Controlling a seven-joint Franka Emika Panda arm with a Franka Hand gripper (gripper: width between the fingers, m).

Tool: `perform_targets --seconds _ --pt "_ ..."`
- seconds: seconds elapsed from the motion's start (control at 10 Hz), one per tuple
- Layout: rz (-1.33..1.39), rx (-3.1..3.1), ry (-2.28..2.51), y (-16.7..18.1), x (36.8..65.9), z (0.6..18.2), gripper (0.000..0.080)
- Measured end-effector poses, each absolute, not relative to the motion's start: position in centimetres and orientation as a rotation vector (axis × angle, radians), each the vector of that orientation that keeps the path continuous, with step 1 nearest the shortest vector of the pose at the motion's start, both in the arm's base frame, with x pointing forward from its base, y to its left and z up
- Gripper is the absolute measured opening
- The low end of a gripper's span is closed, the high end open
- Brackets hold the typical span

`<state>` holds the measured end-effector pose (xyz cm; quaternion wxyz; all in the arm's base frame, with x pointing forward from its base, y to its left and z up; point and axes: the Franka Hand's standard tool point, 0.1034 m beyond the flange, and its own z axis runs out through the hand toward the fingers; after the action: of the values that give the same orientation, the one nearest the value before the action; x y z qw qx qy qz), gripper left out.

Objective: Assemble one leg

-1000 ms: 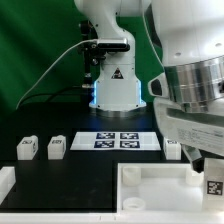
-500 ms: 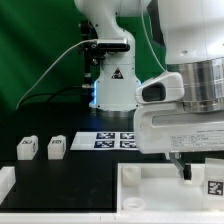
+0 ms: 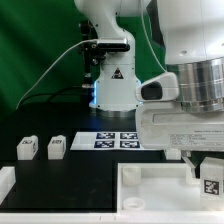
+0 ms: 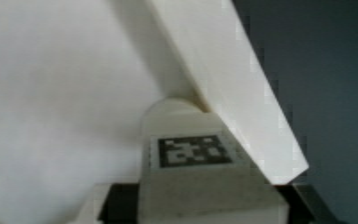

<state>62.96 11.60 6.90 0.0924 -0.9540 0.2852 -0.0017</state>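
Note:
My gripper (image 3: 209, 178) is at the exterior view's right, over the large white tray-like tabletop (image 3: 150, 192). It is shut on a leg (image 3: 212, 186), a white block with a square tag. In the wrist view the leg (image 4: 197, 150) sits between my dark fingers (image 4: 130, 200), with my gripper (image 4: 202, 205) closed on its sides. The leg's far end touches or comes very near the tabletop's raised rim (image 4: 220, 80). Two more legs (image 3: 27, 148) (image 3: 57, 147) stand on the black table at the exterior view's left.
The marker board (image 3: 112, 140) lies in front of the robot base (image 3: 115, 85). A white piece (image 3: 5, 182) sits at the near left edge. My arm's bulky wrist hides the table behind it on the right.
My wrist has turned, now mostly hiding the leg that stood right of the marker board. The held leg has stayed at about the same place over the tabletop.

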Motion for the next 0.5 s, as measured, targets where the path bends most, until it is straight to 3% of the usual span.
perform_targets --seconds 0.5 --pt "0.098 -2.189 1.959 11.86 63.16 6.81 0.0294"
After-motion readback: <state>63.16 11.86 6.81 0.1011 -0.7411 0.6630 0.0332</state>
